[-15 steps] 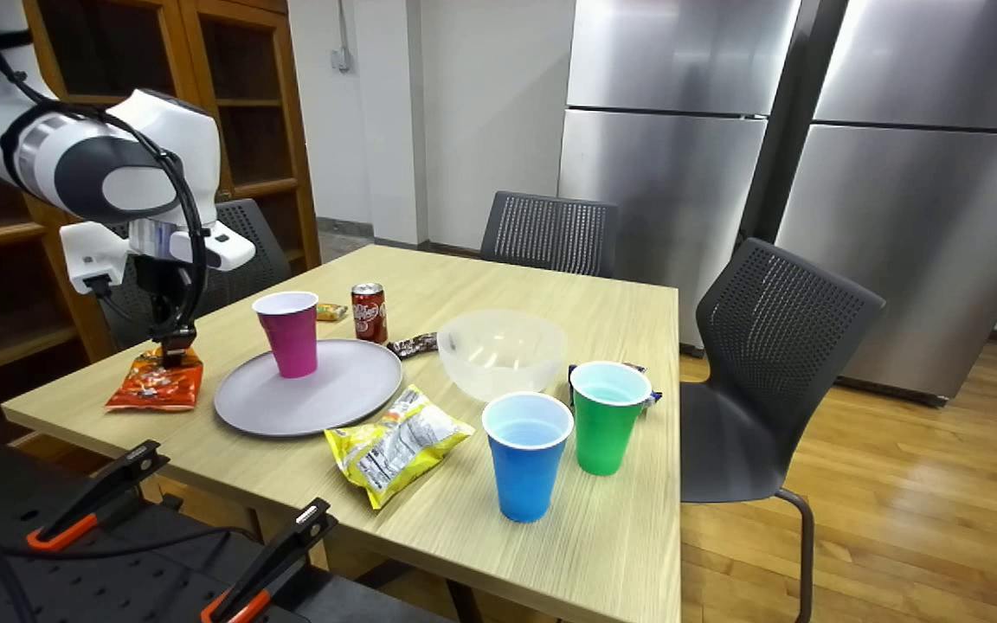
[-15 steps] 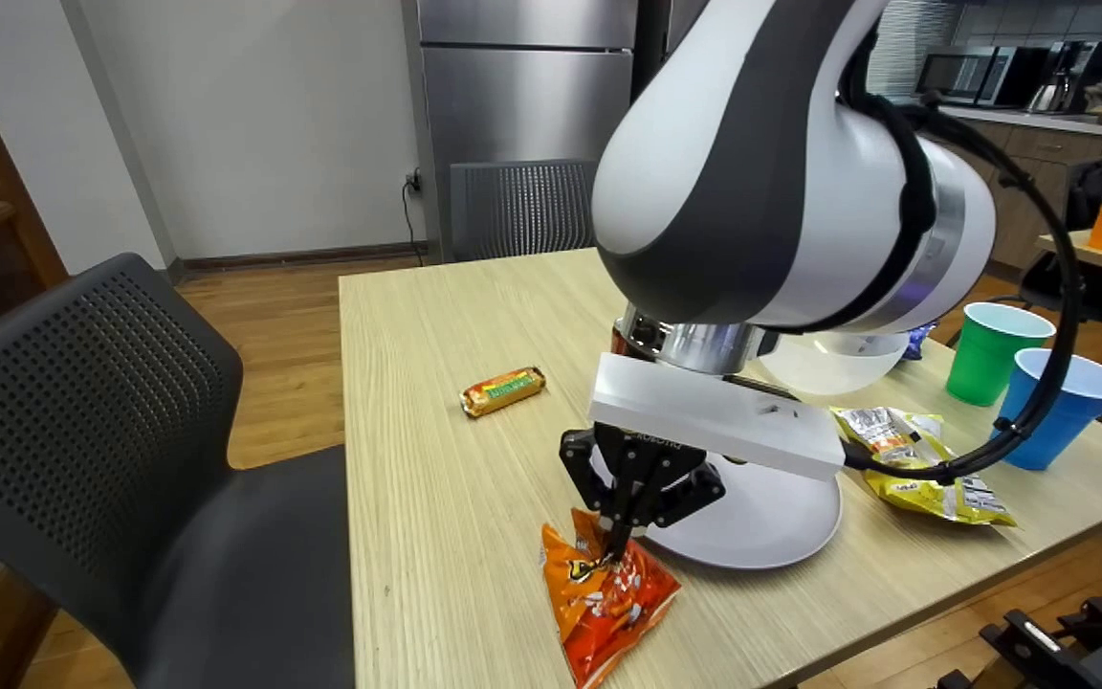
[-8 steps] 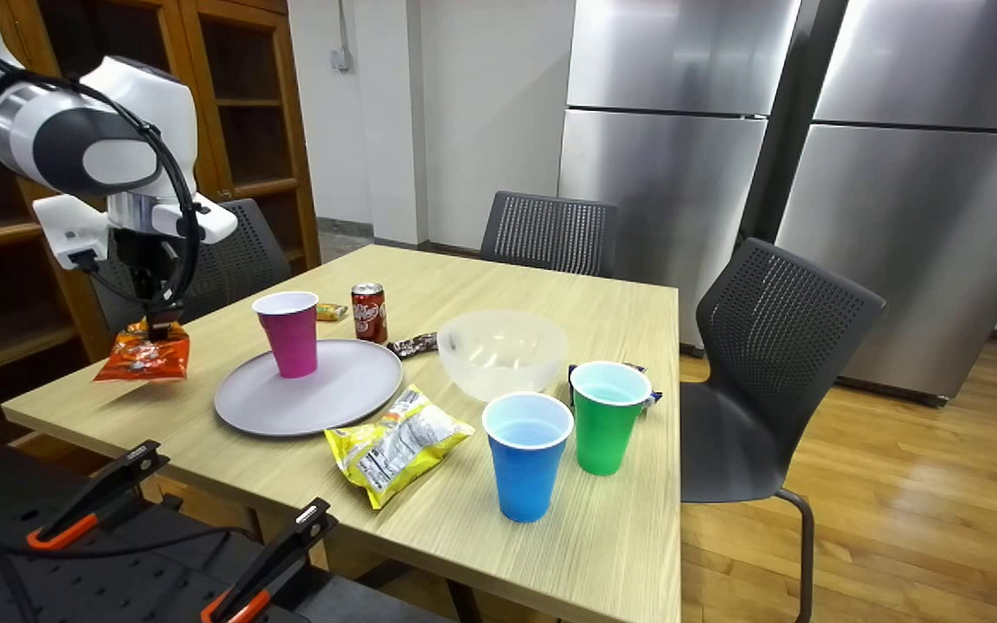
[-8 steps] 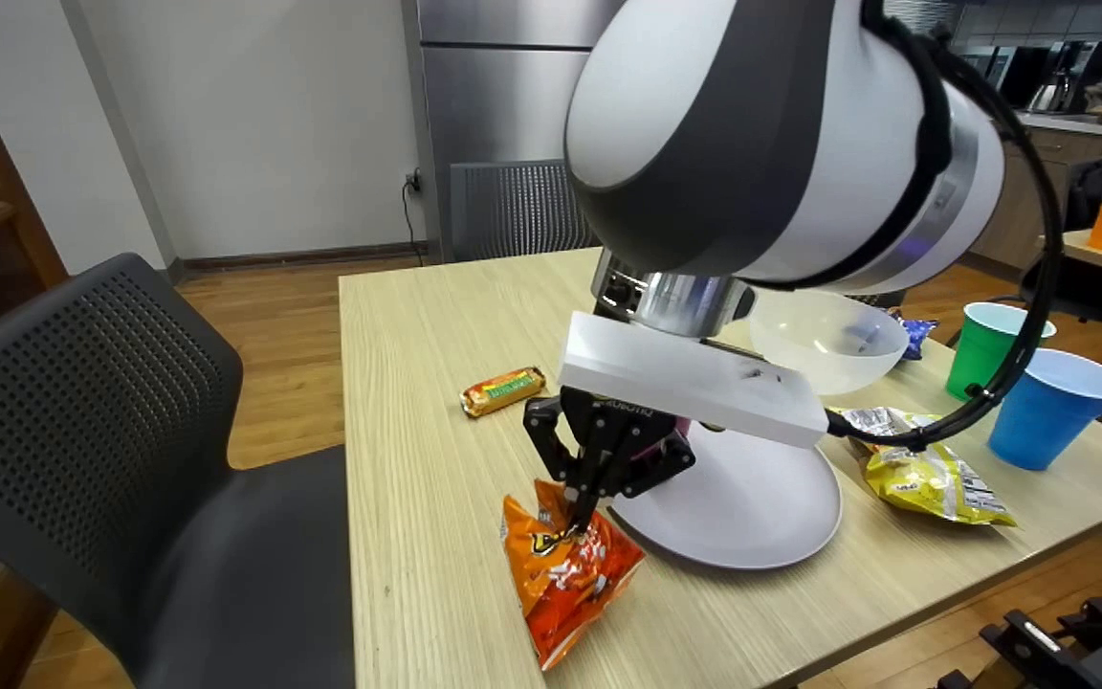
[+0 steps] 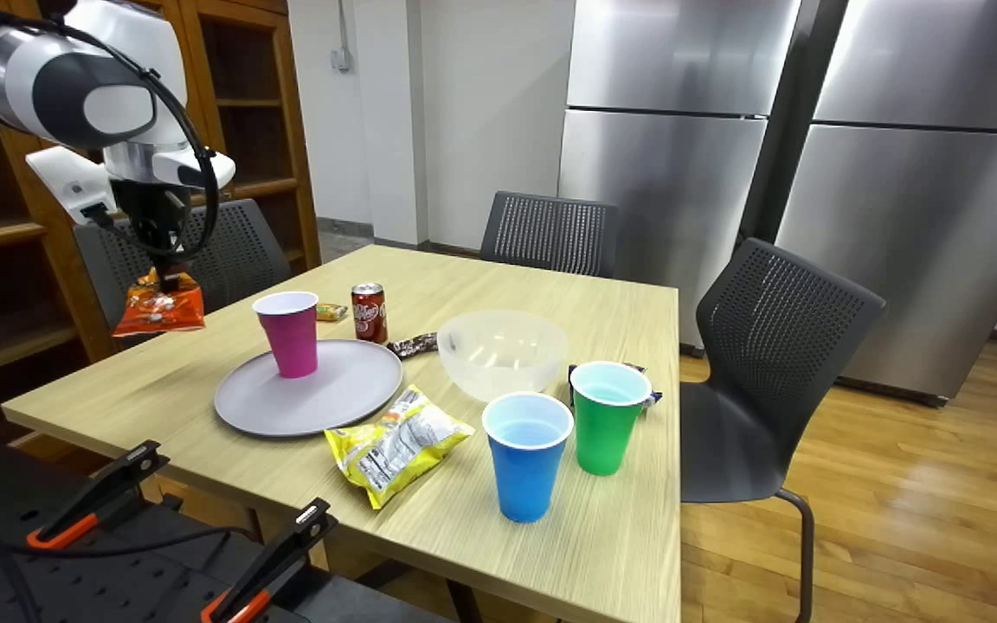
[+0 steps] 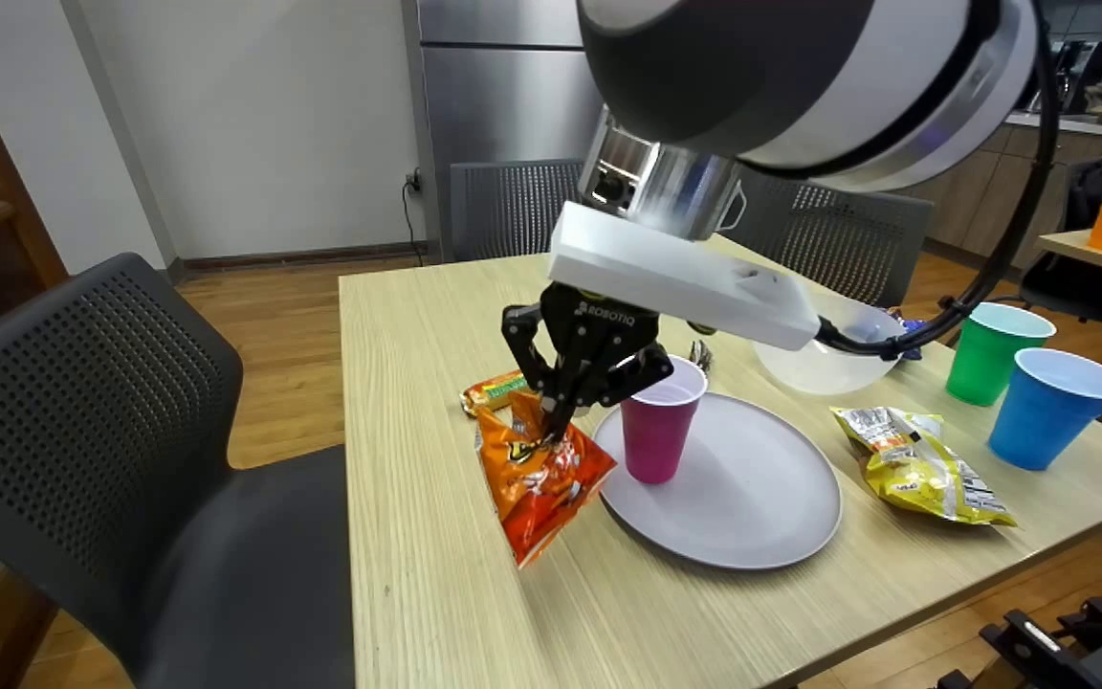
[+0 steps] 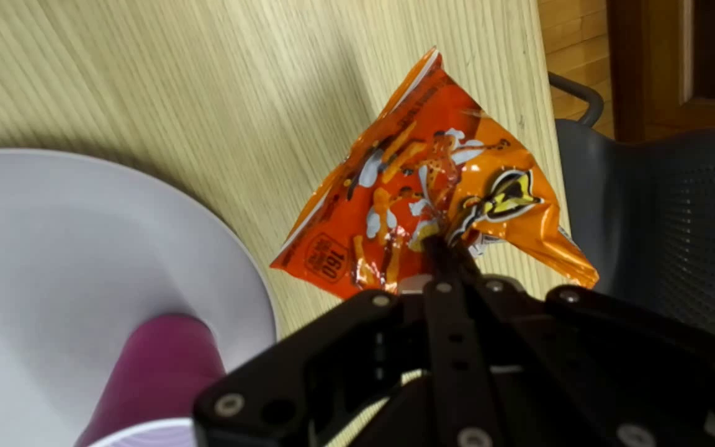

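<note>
Orange-red glossy snack bag [image 6: 541,488] hangs pinched in black hand [image 6: 554,429]; round grey plate [image 6: 761,488], bearing magenta cup [image 6: 658,435], lies below, beside the hand.

One cup [image 5: 290,337] is counted on the plate [image 5: 350,394]; around it — two cups [image 5: 527,472] [image 5: 604,433], one can [image 5: 369,314], one bowl [image 5: 503,379], one yellow bag [image 6: 539,483].

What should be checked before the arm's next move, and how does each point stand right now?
1. Gripper shut on the orange snack bag: ok.
2. Bag off the table: ok, held above it.
3. Bag apart from the pink cup: ok, a gap shows in an exterior view.
4. Pink cup upright on the plate: ok.
5. Bag smooth at the grip: not ok, bunched there.
6. Bag unpunctured: cannot tell, the gripper hides part.
</note>
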